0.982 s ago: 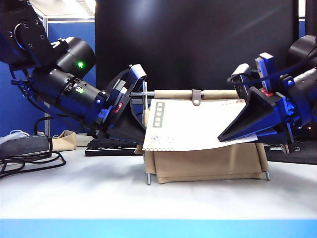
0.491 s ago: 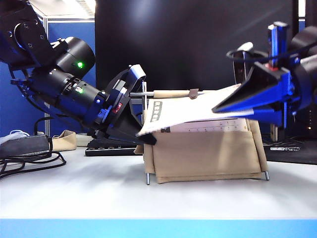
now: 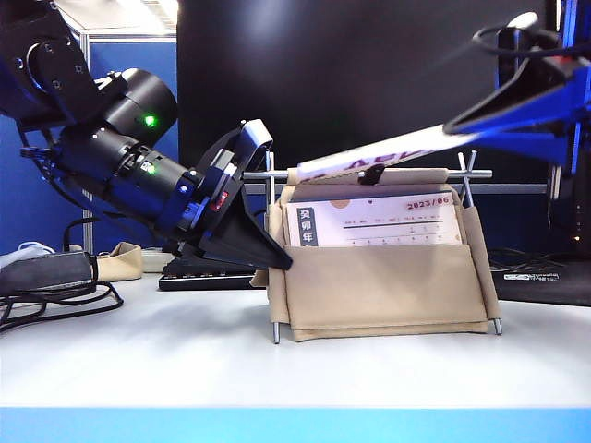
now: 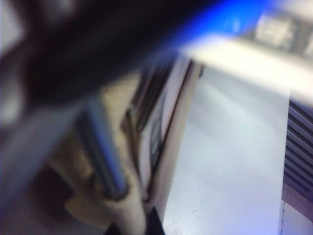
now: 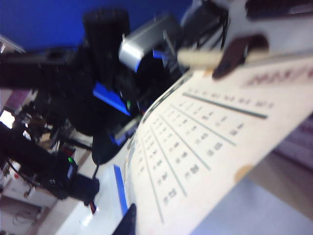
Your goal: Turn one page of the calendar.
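Observation:
The calendar, a beige canvas stand on thin silver rods, sits mid-table. Its page is lifted nearly level above the top rod and shows edge-on. My right gripper is shut on the page's free end, high at the right. In the right wrist view the page fills much of the right half with its date grid, one dark fingertip on its edge, the brown strap beyond. My left gripper is shut on the calendar's left canvas edge. A card marked 2023/06 stands uncovered in the pouch.
A black monitor rises directly behind the calendar. A dark keyboard, a small beige pouch and a black adapter with cables lie at the left. The table's blue front edge runs along the bottom.
My right gripper has swung up and to the right with the page, from hanging over the calendar's front to above the top rod, uncovering the card behind. The left arm kept still.

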`<state>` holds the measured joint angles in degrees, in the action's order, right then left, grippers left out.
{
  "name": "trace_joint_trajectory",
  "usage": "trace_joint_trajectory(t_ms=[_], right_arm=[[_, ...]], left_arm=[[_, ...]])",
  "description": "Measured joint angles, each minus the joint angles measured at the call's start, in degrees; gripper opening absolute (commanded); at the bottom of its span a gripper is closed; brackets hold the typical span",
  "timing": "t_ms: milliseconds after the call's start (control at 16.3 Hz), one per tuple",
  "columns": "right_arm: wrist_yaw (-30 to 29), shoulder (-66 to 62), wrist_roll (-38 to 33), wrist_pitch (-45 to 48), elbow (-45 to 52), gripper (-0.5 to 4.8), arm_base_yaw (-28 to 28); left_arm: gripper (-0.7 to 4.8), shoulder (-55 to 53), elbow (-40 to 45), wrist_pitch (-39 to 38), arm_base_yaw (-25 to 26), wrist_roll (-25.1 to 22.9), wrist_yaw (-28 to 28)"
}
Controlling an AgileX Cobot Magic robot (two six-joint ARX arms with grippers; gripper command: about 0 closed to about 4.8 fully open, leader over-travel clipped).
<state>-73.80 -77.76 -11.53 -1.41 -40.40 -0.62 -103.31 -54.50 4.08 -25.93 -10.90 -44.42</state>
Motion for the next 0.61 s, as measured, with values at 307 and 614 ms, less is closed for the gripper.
trace_joint_trajectory(t_ms=[307,614], right_arm=[[1.03,-0.02,-15.41,17.94,-0.07,-0.07,-0.42],[10.95,0.00,-23.58,27.87,-0.37,0.23,-0.52]], left_arm=[[-0.06,0.00,0.00,0.00,0.00,-0.04,0.00],[-0.06,0.00,0.00,0.00,-0.02,-0.15,0.00]])
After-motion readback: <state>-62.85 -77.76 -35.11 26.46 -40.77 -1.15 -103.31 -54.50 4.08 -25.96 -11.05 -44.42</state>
